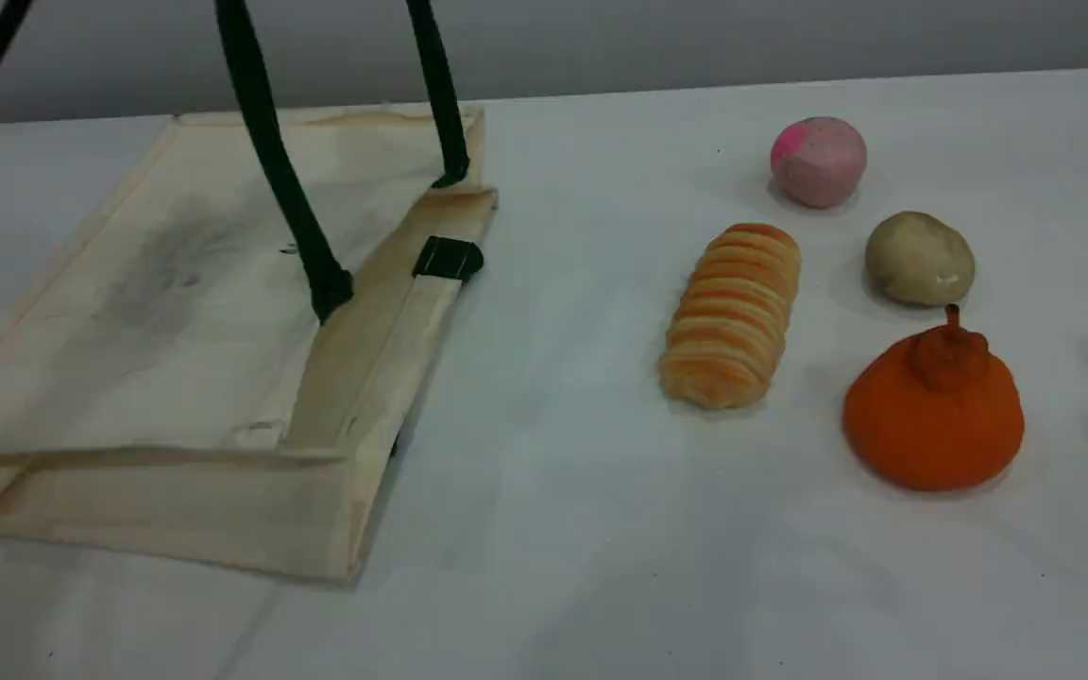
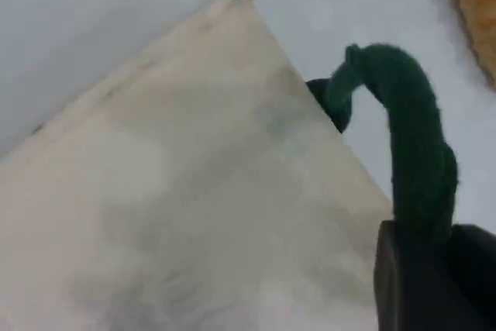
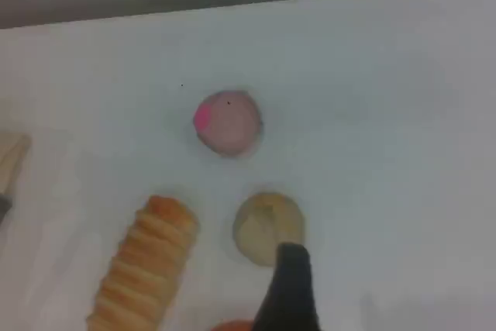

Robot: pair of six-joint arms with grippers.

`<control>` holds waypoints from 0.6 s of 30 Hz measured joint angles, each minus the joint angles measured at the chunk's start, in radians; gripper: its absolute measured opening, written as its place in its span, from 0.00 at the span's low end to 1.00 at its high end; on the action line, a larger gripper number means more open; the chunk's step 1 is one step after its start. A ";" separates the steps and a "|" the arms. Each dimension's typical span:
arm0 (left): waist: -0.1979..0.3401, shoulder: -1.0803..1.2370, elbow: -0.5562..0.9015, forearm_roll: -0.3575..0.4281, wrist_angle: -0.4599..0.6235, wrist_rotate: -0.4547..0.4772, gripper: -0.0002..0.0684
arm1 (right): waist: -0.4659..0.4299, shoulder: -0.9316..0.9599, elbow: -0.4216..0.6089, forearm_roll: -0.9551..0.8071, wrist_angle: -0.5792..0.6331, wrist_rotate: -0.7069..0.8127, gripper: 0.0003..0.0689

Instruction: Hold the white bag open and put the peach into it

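Count on your table (image 1: 601,586): one white bag (image 1: 176,312), one peach (image 1: 818,161), one ridged bread roll (image 1: 733,316), one beige lump (image 1: 919,258), one orange stemmed fruit (image 1: 933,411). The bag lies flat at left, long axis running away from camera, mouth toward the food. The peach sits at the back, beyond the lump. Your left gripper (image 2: 430,269) is clenched on a green rope handle (image 2: 415,137); your right gripper (image 3: 291,292), jaws closed, hangs over the lump.
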 joint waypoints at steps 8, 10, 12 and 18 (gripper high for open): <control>-0.004 -0.081 0.001 -0.007 0.004 0.011 0.20 | 0.000 0.000 0.000 -0.001 -0.001 0.000 0.83; -0.004 -0.122 0.001 -0.019 0.006 0.011 0.20 | 0.000 0.001 0.000 -0.001 -0.002 0.000 0.83; -0.004 -0.156 0.001 -0.022 0.008 0.019 0.20 | 0.000 0.002 0.000 -0.001 -0.003 0.000 0.83; -0.007 -0.196 0.009 -0.109 0.006 0.048 0.14 | 0.000 0.008 0.000 -0.001 -0.003 -0.002 0.83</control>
